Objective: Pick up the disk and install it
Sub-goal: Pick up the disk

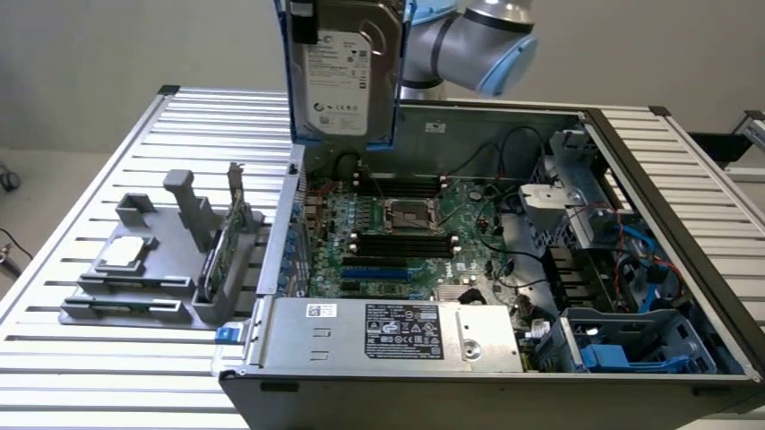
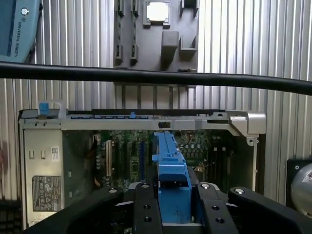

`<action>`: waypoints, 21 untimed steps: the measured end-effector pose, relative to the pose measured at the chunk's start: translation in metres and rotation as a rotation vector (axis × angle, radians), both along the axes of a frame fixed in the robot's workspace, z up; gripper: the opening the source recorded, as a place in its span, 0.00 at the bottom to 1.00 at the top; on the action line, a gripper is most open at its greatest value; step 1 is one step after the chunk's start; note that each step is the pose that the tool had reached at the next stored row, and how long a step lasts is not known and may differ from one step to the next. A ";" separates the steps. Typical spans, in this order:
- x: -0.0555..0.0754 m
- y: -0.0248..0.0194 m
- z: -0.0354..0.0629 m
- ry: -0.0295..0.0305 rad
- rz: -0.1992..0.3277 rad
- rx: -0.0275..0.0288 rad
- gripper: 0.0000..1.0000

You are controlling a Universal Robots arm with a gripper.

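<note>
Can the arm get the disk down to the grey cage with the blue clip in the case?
Probably yes: the case is open on top, nothing lies across the cage, and the tool holds the disk clear above.

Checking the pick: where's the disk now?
In the exterior view the disk hangs upright above the open case's far wall, toward that view's left. The wrist view shows its blue bracket clamped in the gripper.

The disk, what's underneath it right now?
The disk hangs over the open computer case; below it lies the green motherboard. In the wrist view its blue bracket, edge-on, covers the strip of board directly beneath, so that spot cannot be seen.
</note>
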State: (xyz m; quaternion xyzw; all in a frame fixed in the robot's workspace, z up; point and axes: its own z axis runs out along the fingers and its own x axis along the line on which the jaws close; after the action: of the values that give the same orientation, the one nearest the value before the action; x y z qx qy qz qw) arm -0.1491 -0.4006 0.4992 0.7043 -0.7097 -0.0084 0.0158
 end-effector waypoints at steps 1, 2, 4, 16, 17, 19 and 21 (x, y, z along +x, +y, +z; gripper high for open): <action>0.003 -0.0021 -0.0008 -0.0009 0.000 0.0001 0.33; 0.007 -0.0043 -0.0016 -0.0017 0.000 0.0000 0.33; 0.013 -0.0085 -0.0033 -0.0033 0.000 0.0001 0.33; 0.053 -0.0337 -0.0128 -0.0113 0.000 0.0001 0.33; 0.057 -0.0355 -0.0134 -0.0118 0.000 0.0000 0.33; 0.064 -0.0394 -0.0147 -0.0128 0.000 0.0000 0.33; 0.071 -0.0432 -0.0159 -0.0139 0.000 0.0000 0.33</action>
State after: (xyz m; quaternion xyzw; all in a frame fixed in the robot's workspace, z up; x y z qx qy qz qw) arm -0.0777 -0.4438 0.4833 0.7043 -0.7098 -0.0036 0.0109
